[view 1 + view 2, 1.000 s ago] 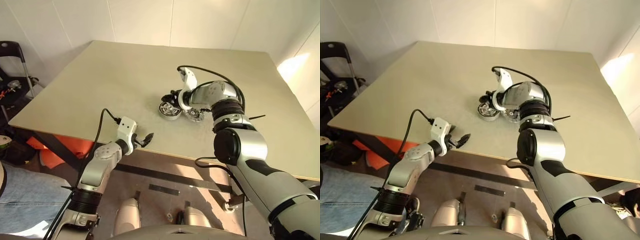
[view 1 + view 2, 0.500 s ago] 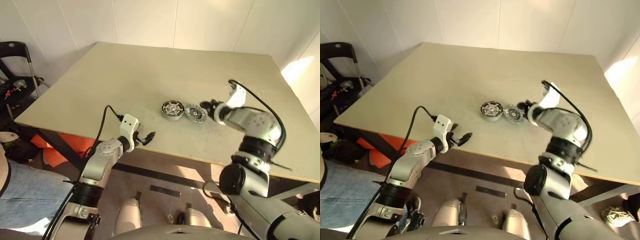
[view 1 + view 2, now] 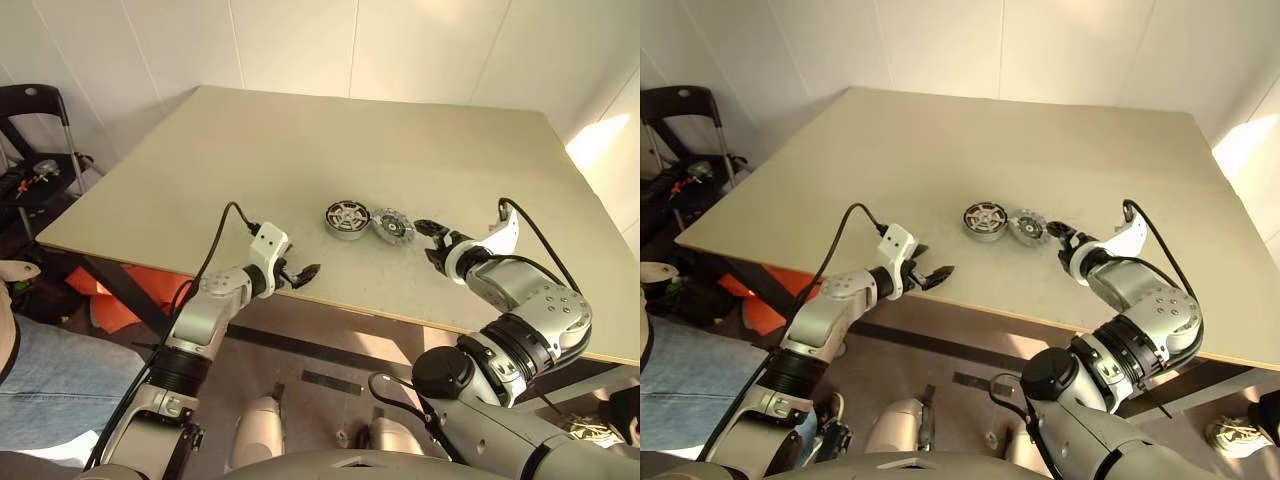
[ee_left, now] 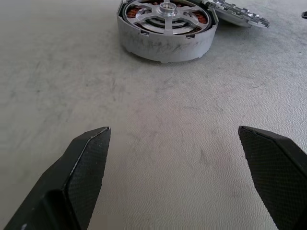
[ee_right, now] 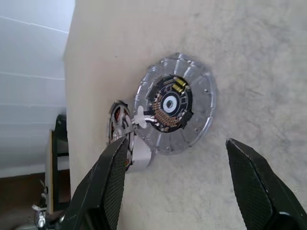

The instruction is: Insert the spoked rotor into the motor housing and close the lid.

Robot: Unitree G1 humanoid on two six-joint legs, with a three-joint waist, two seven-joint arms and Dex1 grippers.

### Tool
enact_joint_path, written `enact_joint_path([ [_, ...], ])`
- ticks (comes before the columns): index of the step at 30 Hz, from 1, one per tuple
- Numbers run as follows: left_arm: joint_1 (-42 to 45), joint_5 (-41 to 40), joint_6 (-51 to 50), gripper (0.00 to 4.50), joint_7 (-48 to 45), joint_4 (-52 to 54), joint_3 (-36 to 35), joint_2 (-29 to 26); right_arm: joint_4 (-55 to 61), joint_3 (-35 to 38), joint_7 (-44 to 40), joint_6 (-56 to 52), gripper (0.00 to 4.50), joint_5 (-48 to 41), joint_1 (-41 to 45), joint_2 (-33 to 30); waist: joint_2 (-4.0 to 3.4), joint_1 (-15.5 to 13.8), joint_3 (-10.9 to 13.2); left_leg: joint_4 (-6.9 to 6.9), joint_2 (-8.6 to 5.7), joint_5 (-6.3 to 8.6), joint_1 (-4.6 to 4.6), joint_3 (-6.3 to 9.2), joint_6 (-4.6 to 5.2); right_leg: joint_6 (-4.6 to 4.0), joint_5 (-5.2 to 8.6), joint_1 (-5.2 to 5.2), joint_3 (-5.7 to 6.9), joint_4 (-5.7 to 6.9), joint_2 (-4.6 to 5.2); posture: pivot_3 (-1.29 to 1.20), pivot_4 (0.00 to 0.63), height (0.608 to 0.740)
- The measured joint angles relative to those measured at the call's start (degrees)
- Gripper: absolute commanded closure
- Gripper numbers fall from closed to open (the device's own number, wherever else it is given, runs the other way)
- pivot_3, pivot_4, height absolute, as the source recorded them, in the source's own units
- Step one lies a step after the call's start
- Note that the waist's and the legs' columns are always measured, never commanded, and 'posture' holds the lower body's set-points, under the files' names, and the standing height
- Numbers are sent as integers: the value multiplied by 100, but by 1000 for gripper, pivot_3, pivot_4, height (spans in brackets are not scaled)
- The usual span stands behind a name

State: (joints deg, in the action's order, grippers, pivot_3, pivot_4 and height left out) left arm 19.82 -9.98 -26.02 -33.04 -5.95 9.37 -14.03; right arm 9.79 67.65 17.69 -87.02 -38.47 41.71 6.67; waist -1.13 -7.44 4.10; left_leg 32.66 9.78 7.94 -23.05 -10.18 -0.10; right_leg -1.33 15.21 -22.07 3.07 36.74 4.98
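Overall, the table (image 3: 250,150) is a large beige board with a matte, faintly scuffed and speckled surface, set against white panelled walls (image 3: 300,40); a patch of sunlight falls past its far right corner. Off the left edge stands a black chair (image 3: 30,110) with small clutter, and an orange object (image 3: 140,290) lies on the floor under the near edge. The motor housing (image 3: 345,219) sits roughly mid-table, nearer the near edge, with the spoked rotor (image 4: 165,12) seated inside it, copper windings visible between the spokes. The lid (image 3: 392,227) lies just beside the housing on its right, its rim leaning against the housing wall. The left gripper (image 3: 300,273) hangs at the near edge, fingers spread wide, holding nothing. The right gripper (image 3: 432,238) hovers just right of the lid, fingers apart and empty.
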Motion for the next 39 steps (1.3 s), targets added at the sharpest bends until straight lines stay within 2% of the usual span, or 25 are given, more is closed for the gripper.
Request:
enact_joint_path([
  [4, 0, 6, 0, 0, -26, -14, 0, -42, -62, 247, 283, 244, 812, -96, 7, 5, -1, 12, -1, -1, 0, -2, 1, 1, -3, 20, -11, -4, -1, -2, -1, 0, 0, 740],
  [14, -74, 4, -29, 0, -32, 45, -26, -202, -781, 55, 873, 820, 812, -766, 8, 26, -9, 35, -5, -7, 1, -3, 5, 1, -5, 21, -12, -6, -1, -1, -2, 0, 0, 740],
  [23, -158, 2, -98, 0, 3, 171, -49, -273, -1498, -841, 1328, 1516, 812, -1707, 0, 31, -9, 37, -6, -7, 1, -3, 2, 1, -6, 22, -12, -7, 0, -1, -2, 0, 0, 740],
  [29, -189, 1, -142, 0, 74, 239, -66, -283, -1991, -1582, 1311, 2084, 812, -1857, -79, 31, -9, 37, -6, -6, 1, -3, -4, 1, -6, 22, -13, -9, 0, -1, -1, 0, 0, 740],
  [34, -237, -5, -198, 0, 115, 347, -137, -327, -1977, -1900, 1384, 2309, 812, -2249, -303, 34, -7, 55, -7, -5, 2, -3, -3, 1, -5, 23, -13, -11, 0, -1, -2, 0, 0, 740],
  [39, -239, -7, -210, 0, 139, 402, -140, -306, -1674, -2160, 1872, 2410, 812, -2959, -342, 33, -7, 48, -7, -6, 2, -3, -4, 1, -5, 23, -13, -12, 0, 0, -2, 0, 0, 740],
])
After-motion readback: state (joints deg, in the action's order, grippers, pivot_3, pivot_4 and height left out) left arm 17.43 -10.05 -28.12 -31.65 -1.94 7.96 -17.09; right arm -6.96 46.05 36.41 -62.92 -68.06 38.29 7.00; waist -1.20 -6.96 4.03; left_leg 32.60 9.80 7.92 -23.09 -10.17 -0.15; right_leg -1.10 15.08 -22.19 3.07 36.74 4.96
